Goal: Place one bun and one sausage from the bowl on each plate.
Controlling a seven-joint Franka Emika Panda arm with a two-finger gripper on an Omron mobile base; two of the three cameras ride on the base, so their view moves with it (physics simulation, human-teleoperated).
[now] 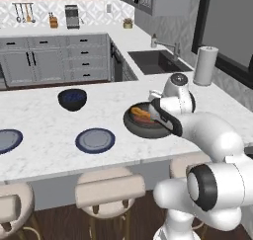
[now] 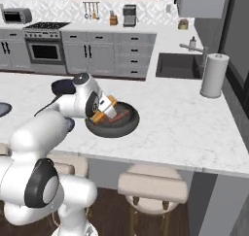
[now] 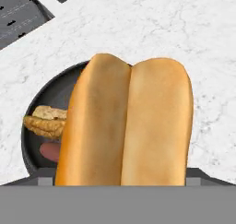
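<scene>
Bun (image 3: 126, 121) sits between wide-spread jaws, above the dark bowl (image 3: 50, 96) on the bench (image 1: 49, 130); they grip it.

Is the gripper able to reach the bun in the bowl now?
Yes: the gripper is right over the bowl, already holding the bun between its fingers.
</scene>
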